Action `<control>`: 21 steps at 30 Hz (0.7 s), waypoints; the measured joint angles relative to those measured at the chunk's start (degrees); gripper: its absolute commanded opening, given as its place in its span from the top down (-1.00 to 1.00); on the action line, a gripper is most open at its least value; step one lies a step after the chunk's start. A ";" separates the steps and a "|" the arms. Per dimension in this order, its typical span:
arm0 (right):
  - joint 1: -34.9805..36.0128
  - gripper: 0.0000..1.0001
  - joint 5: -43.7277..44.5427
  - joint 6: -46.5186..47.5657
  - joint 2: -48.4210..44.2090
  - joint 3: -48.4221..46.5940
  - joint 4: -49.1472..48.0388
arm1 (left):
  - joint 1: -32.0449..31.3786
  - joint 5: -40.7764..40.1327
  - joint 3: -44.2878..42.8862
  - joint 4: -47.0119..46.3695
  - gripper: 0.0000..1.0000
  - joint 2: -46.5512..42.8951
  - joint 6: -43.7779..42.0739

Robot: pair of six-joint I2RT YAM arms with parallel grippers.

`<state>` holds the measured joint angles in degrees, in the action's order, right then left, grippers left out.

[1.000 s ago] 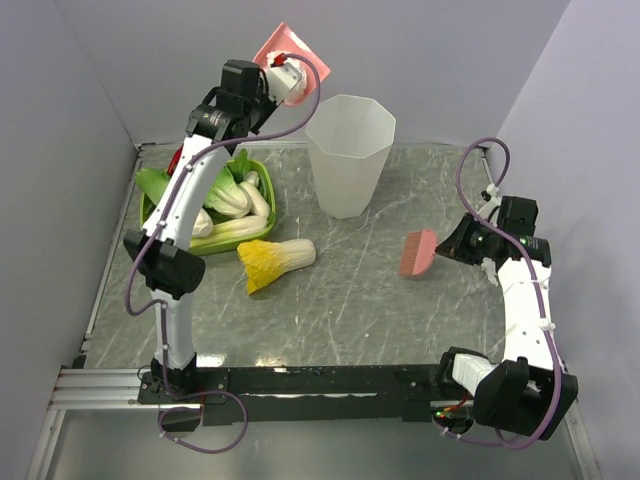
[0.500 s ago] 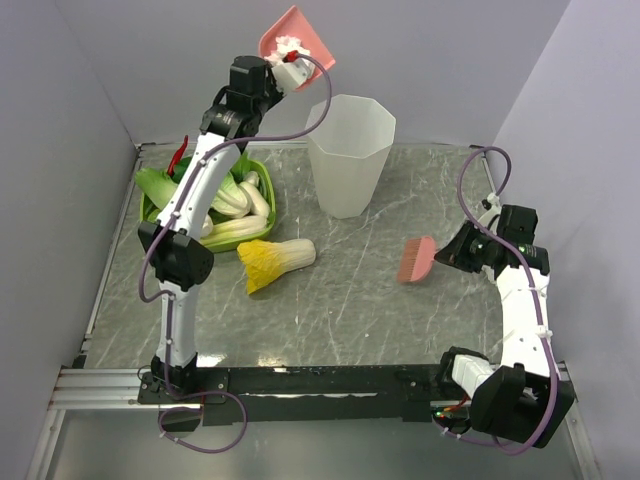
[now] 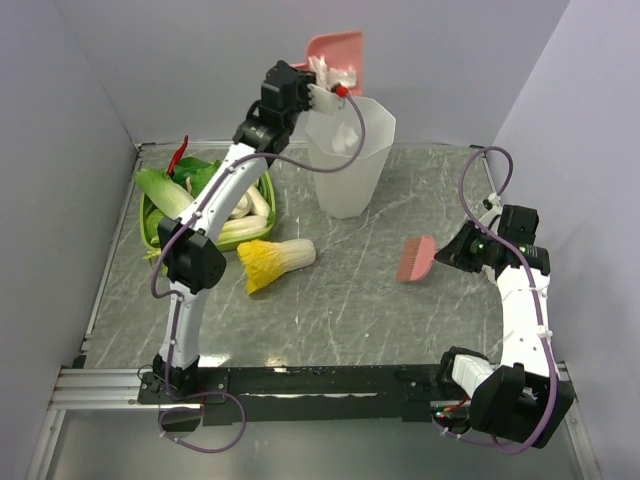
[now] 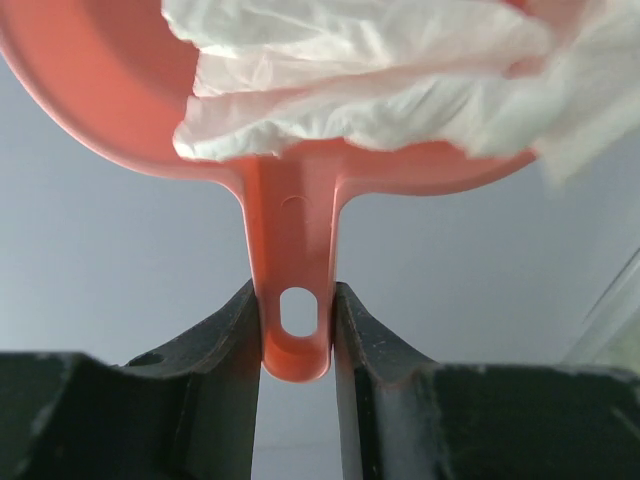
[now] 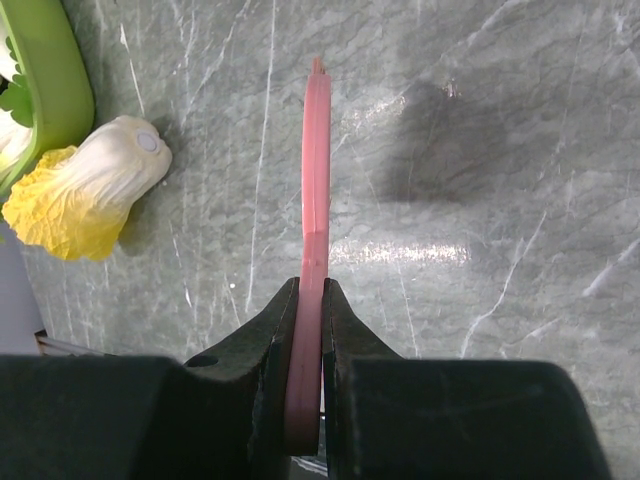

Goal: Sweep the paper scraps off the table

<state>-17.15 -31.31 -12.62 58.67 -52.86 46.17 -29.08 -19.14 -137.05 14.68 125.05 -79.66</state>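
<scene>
My left gripper [image 4: 296,320] is shut on the handle of the pink dustpan [image 4: 120,110], raised high over the rim of the white bin [image 3: 350,165]. The dustpan [image 3: 338,52] is tipped toward the bin. White crumpled paper scraps [image 4: 360,75] lie in the pan, and some show inside the bin [image 3: 347,138]. My right gripper [image 5: 305,330] is shut on the pink brush [image 5: 316,180], held edge-on just above the grey marble table [image 5: 480,180]. In the top view the brush [image 3: 417,257] hangs over the table's right side [image 3: 360,300].
A green tray [image 3: 152,222] of leafy cabbages stands at the back left. A loose yellow-leafed cabbage [image 3: 274,262] lies on the table beside it and also shows in the right wrist view [image 5: 85,190]. Grey walls close in on three sides.
My left arm has swung the dustpan to the right, from behind the tray to above the bin's rim, and tipped it; scraps now show in the bin. The right arm has barely moved.
</scene>
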 measured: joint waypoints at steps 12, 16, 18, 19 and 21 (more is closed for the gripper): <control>-0.11 1.00 -0.26 0.07 0.07 -0.15 0.22 | -3.54 -0.66 5.18 -10.88 0.99 0.81 -17.59; -0.11 1.00 -0.90 0.33 0.76 -0.87 0.66 | -3.21 -1.73 5.35 -12.57 0.99 0.35 -17.03; -0.11 1.00 -1.14 0.70 1.49 -1.55 1.20 | -3.19 -2.69 5.40 -13.46 0.99 0.35 -16.11; -0.11 1.00 -1.18 1.11 1.90 -2.08 1.40 | -3.21 -3.34 5.42 -13.68 0.99 0.31 -15.04; -0.11 1.00 -0.94 2.14 2.78 -3.89 2.16 | -3.26 -4.42 5.35 -13.09 0.99 -0.13 -11.89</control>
<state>-17.26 -32.25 -10.48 61.45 -56.75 48.34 -32.34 -23.55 -131.70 1.58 124.92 -91.55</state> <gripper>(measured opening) 0.164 0.339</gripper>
